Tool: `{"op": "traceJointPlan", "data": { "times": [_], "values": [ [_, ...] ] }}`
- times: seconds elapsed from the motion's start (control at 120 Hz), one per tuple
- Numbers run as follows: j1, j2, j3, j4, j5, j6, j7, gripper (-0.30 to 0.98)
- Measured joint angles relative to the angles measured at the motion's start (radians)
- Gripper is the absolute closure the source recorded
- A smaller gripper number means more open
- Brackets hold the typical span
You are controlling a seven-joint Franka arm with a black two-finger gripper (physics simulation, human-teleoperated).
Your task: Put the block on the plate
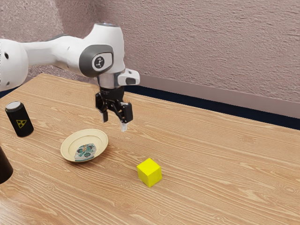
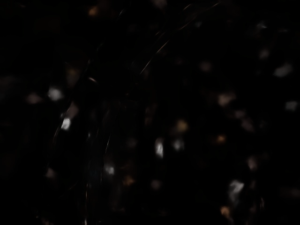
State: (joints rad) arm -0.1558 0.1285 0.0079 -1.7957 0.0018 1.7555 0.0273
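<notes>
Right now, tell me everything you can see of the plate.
The plate is round, shallow and cream-yellow, with a raised rim and a slight shine, ceramic by its look. A teal and grey design marks part of its inside. It sits right side up on the wooden table, between the black can and the yellow block, touching neither.

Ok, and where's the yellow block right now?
In the exterior view, the yellow block sits on the wooden table, to that view's right of the plate, its nearest neighbor.
</notes>
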Motion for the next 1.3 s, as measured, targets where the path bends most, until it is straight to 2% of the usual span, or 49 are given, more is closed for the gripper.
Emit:
{"op": "traceJointPlan", "data": {
  "times": [0.1,0.275,0.408,0.55,0.683,1.3],
  "values": [
    [0.004,-0.012,-0.042,-0.048,-0.009,0.081,0.022,0.00],
    [0.002,-0.021,-0.061,-0.154,-0.015,0.229,0.054,0.00],
    [-0.003,0.007,-0.080,-0.163,-0.015,0.321,0.073,0.00],
    [-0.003,0.053,-0.094,-0.137,-0.014,0.368,0.089,0.00],
    [-0.004,0.042,-0.113,-0.200,-0.031,0.413,0.100,0.00],
    [-0.009,0.073,-0.137,-0.307,-0.058,0.595,0.121,0.00]
  ]
}}
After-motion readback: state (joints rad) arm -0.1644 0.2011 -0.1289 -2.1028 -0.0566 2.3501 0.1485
